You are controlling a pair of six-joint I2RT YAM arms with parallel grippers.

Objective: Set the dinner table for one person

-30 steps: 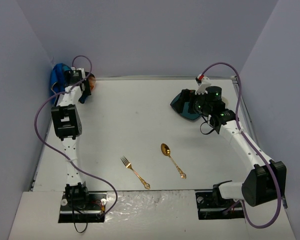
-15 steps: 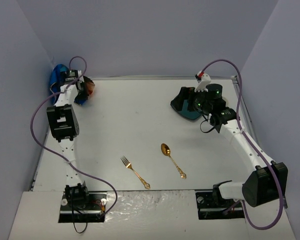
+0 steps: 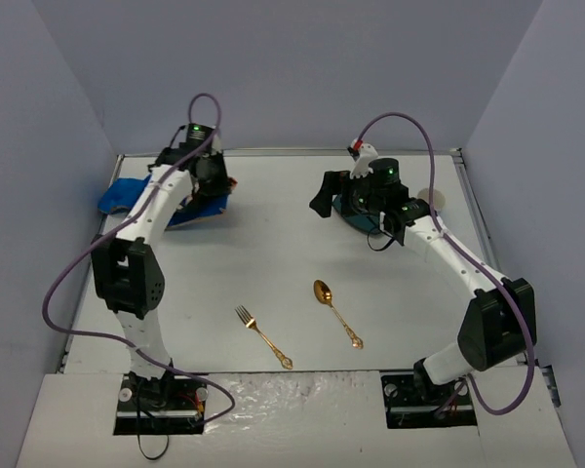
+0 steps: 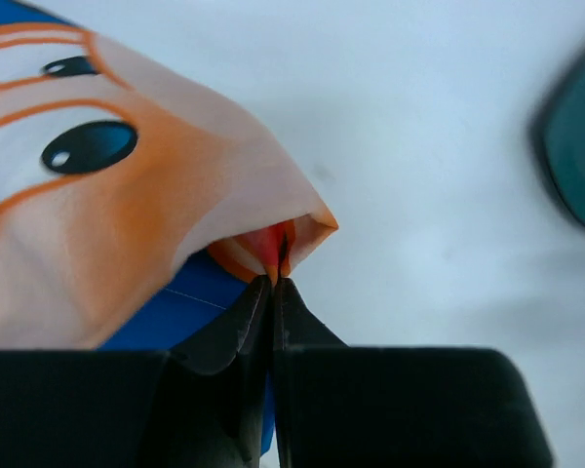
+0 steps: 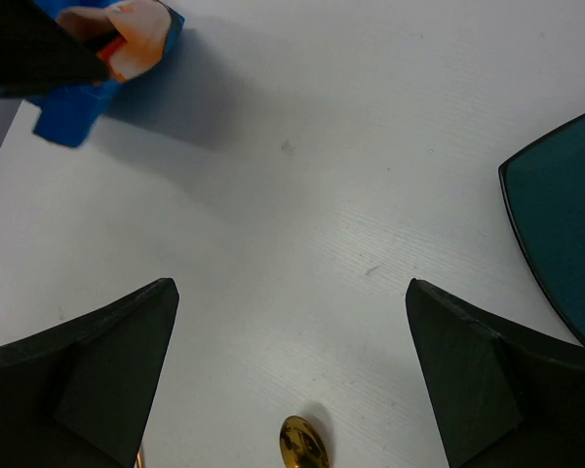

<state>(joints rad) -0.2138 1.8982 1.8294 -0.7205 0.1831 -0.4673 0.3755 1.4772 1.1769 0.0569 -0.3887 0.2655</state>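
Item 1: placemat (image 4: 156, 214), corner clamped in left fingers (image 4: 236, 322).
Risk: thin corner pinch slips, dropping it short of plate (image 5: 565, 214); right fingers (image 5: 97, 361) apart, near plate.

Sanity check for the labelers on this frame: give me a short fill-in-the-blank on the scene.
1. The left gripper is shut on a corner of the ____.
2. The right gripper is ____ and holds nothing.
3. In the top view, the fork lies to the ____ of the spoon.
Missing words: placemat; open; left.
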